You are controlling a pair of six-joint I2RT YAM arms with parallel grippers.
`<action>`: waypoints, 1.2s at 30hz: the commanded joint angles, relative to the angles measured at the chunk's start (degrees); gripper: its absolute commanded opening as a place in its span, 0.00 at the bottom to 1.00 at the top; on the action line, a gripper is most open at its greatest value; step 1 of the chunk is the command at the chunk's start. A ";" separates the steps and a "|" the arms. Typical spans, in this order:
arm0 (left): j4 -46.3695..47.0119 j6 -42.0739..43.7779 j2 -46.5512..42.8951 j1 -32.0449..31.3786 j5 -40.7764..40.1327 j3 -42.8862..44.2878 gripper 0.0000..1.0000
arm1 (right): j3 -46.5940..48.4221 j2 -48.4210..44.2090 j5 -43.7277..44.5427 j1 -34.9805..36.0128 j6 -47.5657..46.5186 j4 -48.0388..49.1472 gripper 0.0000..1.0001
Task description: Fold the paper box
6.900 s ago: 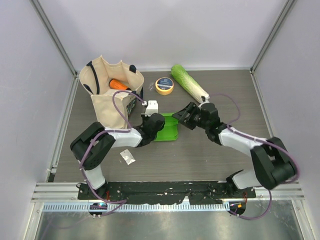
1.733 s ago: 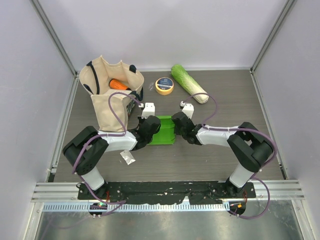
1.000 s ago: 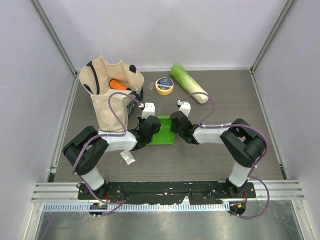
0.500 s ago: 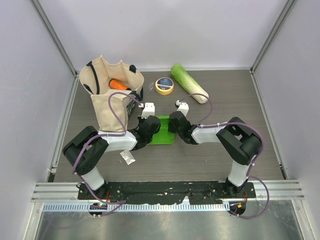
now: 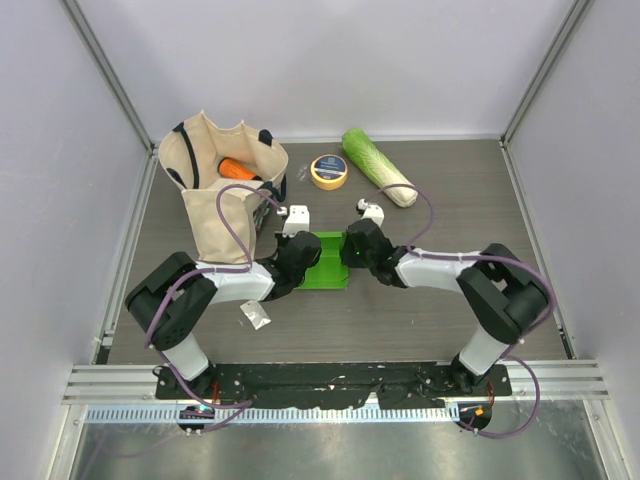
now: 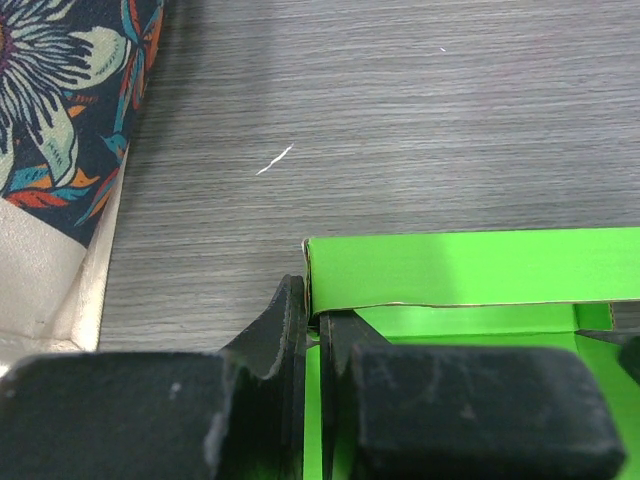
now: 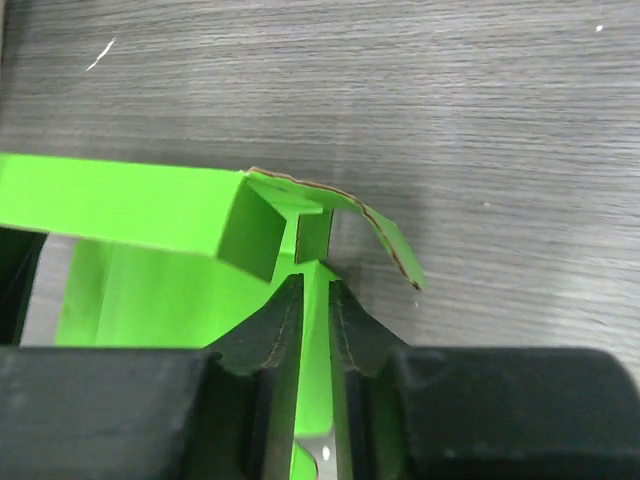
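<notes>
Paper box (image 5: pixel 330 262) sat mid-table (image 5: pixel 400 330), partly folded, between both arms. Left gripper (image 6: pixel 313 315) was pinched shut on its left wall. Right gripper (image 7: pixel 315 287) straddled the right wall, jaws narrow; couldn't tell if it was clamping.
</notes>
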 commanded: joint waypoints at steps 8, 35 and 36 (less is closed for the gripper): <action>1.97 -0.56 -0.85 -0.06 -1.51 -0.02 0.00 | -4.63 -10.15 -20.08 -1.23 -3.93 -4.07 0.23; 1.88 -0.56 -1.20 -0.15 -1.51 -0.20 0.00 | 3.63 -18.40 -8.21 -7.71 -17.11 -24.27 0.47; 1.79 -0.47 -1.20 -0.15 -1.51 -0.20 0.00 | 4.25 -18.13 -8.30 -8.16 -18.24 -24.10 0.48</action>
